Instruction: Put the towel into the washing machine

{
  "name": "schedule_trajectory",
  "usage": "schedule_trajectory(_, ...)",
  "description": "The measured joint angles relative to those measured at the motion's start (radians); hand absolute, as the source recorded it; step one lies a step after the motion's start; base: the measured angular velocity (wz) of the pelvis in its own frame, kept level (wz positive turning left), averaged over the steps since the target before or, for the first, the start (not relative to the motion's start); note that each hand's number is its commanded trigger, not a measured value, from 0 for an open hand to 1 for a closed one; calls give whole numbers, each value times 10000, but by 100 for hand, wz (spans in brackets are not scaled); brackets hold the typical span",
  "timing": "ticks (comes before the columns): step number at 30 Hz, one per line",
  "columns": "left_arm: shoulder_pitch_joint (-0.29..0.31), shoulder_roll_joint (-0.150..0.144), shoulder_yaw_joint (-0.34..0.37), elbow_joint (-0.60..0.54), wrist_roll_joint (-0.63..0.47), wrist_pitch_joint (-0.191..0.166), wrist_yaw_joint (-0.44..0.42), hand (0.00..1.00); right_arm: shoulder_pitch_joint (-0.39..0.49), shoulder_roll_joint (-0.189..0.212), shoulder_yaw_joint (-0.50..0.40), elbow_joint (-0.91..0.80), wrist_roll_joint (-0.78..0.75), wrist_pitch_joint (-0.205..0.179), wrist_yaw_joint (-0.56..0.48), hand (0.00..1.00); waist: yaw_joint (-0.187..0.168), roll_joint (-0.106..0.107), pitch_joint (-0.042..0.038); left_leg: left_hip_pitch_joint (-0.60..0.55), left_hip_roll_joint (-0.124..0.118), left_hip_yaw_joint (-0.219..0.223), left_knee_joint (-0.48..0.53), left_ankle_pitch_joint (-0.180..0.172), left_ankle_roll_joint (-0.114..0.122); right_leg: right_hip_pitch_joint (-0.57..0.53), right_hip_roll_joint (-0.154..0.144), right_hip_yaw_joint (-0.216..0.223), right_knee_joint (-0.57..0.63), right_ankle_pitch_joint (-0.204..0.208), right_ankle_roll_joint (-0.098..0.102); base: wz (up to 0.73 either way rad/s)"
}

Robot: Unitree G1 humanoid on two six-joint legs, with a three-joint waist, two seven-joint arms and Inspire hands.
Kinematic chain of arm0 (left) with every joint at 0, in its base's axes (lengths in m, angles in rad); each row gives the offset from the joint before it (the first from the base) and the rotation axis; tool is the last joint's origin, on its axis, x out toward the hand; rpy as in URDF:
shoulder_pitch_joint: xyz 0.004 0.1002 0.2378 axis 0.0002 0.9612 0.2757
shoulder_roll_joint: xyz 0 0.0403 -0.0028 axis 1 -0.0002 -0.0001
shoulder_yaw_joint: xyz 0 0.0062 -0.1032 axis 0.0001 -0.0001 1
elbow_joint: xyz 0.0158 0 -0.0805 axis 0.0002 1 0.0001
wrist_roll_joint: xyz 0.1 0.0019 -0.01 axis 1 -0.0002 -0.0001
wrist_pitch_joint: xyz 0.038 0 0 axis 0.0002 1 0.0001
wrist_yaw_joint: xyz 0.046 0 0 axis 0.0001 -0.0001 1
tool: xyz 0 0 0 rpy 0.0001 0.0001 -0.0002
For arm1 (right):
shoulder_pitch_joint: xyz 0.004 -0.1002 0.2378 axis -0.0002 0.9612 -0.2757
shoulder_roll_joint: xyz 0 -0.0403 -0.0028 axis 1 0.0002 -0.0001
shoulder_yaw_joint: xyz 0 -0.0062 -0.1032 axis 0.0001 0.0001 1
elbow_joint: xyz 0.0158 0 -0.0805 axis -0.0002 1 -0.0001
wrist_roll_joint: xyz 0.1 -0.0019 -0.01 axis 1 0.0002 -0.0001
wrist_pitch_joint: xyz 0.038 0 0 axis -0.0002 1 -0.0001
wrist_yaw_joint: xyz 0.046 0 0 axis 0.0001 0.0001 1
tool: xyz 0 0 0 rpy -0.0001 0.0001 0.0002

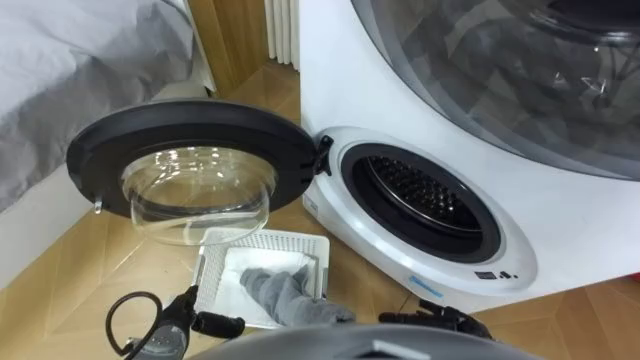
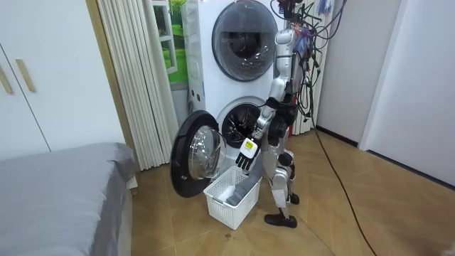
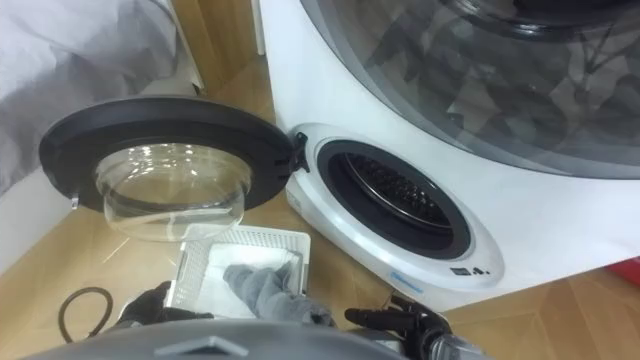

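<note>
1. The left hand (image 1: 205,322) hangs low at lower left, fingers loose and holding nothing; the right hand (image 1: 440,322) sits low at lower right, and it is wide open
2. The grey towel (image 1: 285,295) lies bunched in the white basket (image 1: 265,240) between the hands, touched by neither
3. The door (image 1: 190,135) stands swung wide, its glass bowl just beyond the basket's far rim; the drum (image 1: 425,195) gapes to its right
4. The washer (image 1: 560,230) carries a second machine (image 1: 520,80) on top
5. The floor (image 1: 60,270) is wood; a bed (image 1: 70,70) lies left, and a curtain (image 2: 135,78) hangs beside the washer
</note>
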Motion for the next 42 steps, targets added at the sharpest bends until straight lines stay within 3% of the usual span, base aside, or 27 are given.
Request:
schedule_trajectory(5, -10, 3, 17, 2, 0, -3, 10, 0, 13, 23, 3, 12, 4, -60, -69, 0, 10, -84, -18, -6, -28, -34, -6, 0, 1, 43, -17, -6, -123, -3, 5, 0)
schedule_trajectory(12, -115, 17, -21, 11, 129, -137, 72, 0, -131, 35, 473, 16, -33, -240, -175, 0, 49, -162, 54, -278, -27, -179, 93, 1, 0, -246, -20, -104, -93, -5, 8, 4)
schedule_trajectory(17, -315, 31, -239, 96, 225, -236, 251, 0, -301, 36, 867, -1, -139, -240, -184, 0, 17, -207, 58, -795, -31, -230, 302, 5, 6, -642, -75, -224, 71, -1, 3, 5)
schedule_trajectory(18, -377, 30, -308, 143, 353, -239, 288, 0, -383, 36, 867, 4, -241, -239, -160, 0, 14, -156, 94, -895, -35, -241, 370, 5, 7, -690, -93, -254, 74, -1, 2, 4)
schedule_trajectory(23, -1009, 6, -730, 303, 1479, -389, 330, 0, -703, 20, 1093, 35, -454, -344, -113, 0, -7, -98, 109, -1608, -38, -382, 694, 11, 18, -1334, -145, -343, 336, 4, -6, 7)
schedule_trajectory(26, -1648, -82, -998, 545, 2226, -486, 422, 0, -1156, 59, 1383, 94, -641, -350, -36, 0, -9, 28, 200, -2303, -14, -428, 1024, 28, 46, -2146, -196, -306, 854, 3, -7, -5)
schedule_trajectory(30, -2444, -271, -1298, 1054, 3010, -907, 688, 0, -1775, 105, 1554, 209, -1273, -592, -47, 0, -44, 90, 330, -3169, -34, -406, 1315, 92, 153, -3333, -313, -200, 1709, -22, -16, -9)
schedule_trajectory(36, -3740, -493, -1678, 1627, 3263, -1240, 793, 0, -2614, 116, 1638, 273, -1165, -766, -44, 0, -306, 90, 639, -4964, -102, -386, 2223, 185, 321, -5054, -514, -191, 2487, 0, -99, 3)
schedule_trajectory(42, -4714, -430, -2790, 1680, 3660, -1271, 1045, 0, -3312, 125, 1957, -149, -1214, -806, -64, 0, -527, 91, 721, -6868, -32, -190, 3040, 270, 467, -7036, -594, 38, 3229, 103, -262, -5)
